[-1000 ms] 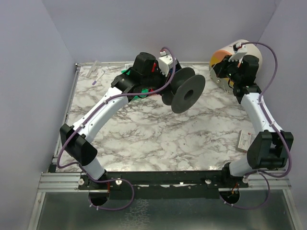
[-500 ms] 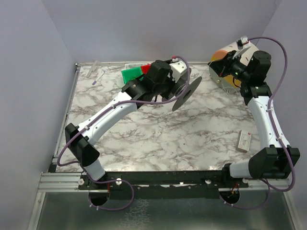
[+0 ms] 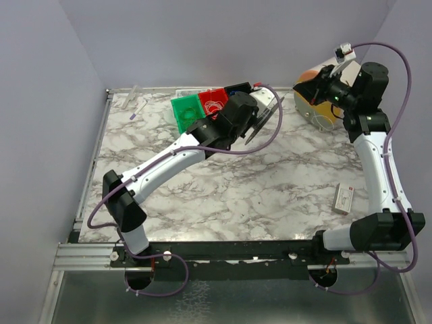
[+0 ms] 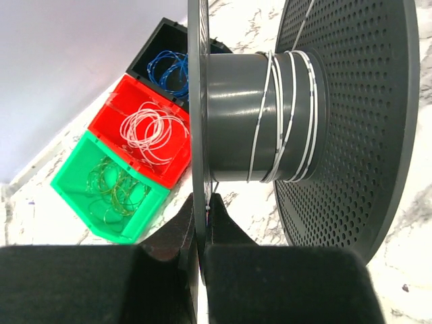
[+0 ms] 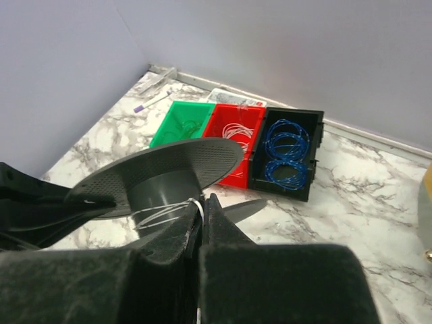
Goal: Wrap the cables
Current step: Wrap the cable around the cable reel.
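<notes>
The fingers point(image 4: 177, 229) of the left gripper point(image 4: 201, 210) are clenched on the thin edge of one disc of the spool point(image 4: 236, 115), low in the middle of the left wrist view. In this grip the spool hangs tilted above the table point(image 3: 236, 196). The fingers point(image 5: 177, 236) of the right gripper point(image 5: 201, 204) are pressed together too, and the white cable point(image 5: 196, 202) is pinched at their tips, at the lower middle of the right wrist view.

From there the white cable runs to the left, to the grey core of the spool. It lies around the core in a few loose turns, between the thin disc and the wider disc with many small holes.

The other cables lie in three bins, which stand side by side and touch each other. In the left wrist view they are at the left of the spool. The green bin point(image 4: 145, 216) is lowest and holds thin green coils point(image 4: 115, 189). The red bin point(image 4: 108, 116) in the middle holds whitish coils point(image 4: 152, 131). The black bin point(image 4: 145, 50) at the top holds blue coils point(image 4: 169, 67).

In the top view the bins sit at the back edge of the table, in the upper middle, partly behind the left arm. At the upper right, behind the right arm, stands a round orange and white reel point(image 3: 314, 101). A small box point(image 3: 345, 198) lies near the right edge.
</notes>
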`<move>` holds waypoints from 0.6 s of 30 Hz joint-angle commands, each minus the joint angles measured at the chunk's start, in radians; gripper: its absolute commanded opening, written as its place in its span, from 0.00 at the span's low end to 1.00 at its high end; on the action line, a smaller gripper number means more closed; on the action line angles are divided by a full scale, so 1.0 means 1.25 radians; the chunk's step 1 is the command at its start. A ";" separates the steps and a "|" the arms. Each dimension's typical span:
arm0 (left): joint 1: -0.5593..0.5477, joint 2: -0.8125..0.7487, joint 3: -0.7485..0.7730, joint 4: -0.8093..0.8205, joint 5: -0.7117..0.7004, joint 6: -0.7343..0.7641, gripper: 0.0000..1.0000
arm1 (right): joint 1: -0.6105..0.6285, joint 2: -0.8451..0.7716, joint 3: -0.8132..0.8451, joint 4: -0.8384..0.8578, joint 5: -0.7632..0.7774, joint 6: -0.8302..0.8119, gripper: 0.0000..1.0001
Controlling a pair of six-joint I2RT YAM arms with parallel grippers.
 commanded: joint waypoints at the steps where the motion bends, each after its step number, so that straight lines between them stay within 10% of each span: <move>1: -0.017 0.034 0.038 0.015 -0.159 0.016 0.00 | 0.058 -0.008 0.039 -0.058 -0.019 -0.013 0.01; 7: -0.019 0.042 0.047 0.045 -0.247 0.015 0.00 | 0.148 -0.003 0.052 -0.195 0.052 -0.088 0.01; 18: -0.019 0.052 0.055 0.065 -0.295 0.012 0.00 | 0.202 0.003 -0.011 -0.182 -0.225 -0.019 0.01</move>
